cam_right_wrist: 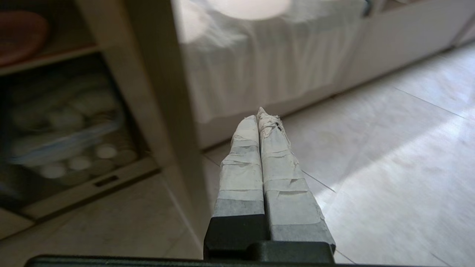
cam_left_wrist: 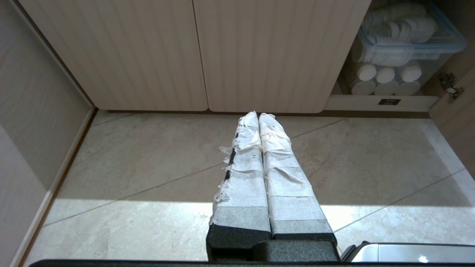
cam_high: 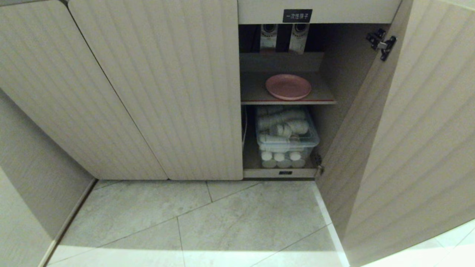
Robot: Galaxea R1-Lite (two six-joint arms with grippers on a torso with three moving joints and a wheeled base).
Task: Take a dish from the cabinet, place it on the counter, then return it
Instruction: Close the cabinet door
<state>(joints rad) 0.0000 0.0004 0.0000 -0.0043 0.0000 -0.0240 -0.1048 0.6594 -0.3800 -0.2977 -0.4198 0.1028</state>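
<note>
Sitting untouched on the red-edged upper shelf [cam_high: 256, 97] – one pink plate [cam_high: 288, 86], roughly 1 o'clock from centre in the head view, inside the open bay of the cabinet [cam_high: 156, 92]. Judging by that, the task is at the very start: door [cam_high: 419, 141] at 3 o'clock is already swung open, but nothing is fetched, nothing set on the counter, nothing returned – all three steps left. Counter is in view at the top of the right wrist view, draped in cloth. Right gripper [cam_right_wrist: 261, 115]: taped fingers pressed together, holding nothing, pointing past the edge of the open door toward the floor; the plate shows only as a blurred reddish patch at 10 o'clock in its wrist view. Left gripper [cam_left_wrist: 258, 116]: fingers also pressed together, empty, hanging over the tiled floor [cam_high: 222, 222] facing the closed doors. Neither arm shows in the head view. Counts: one plate; one clear lidded bin [cam_high: 287, 135] on the bottom level at 6 o'clock from the plate, stuffed with white cup stacks – too many to count; two patterned packs [cam_high: 284, 37] on the top level behind the small black label [cam_high: 297, 15]; two closed fluted doors, one open.
</note>
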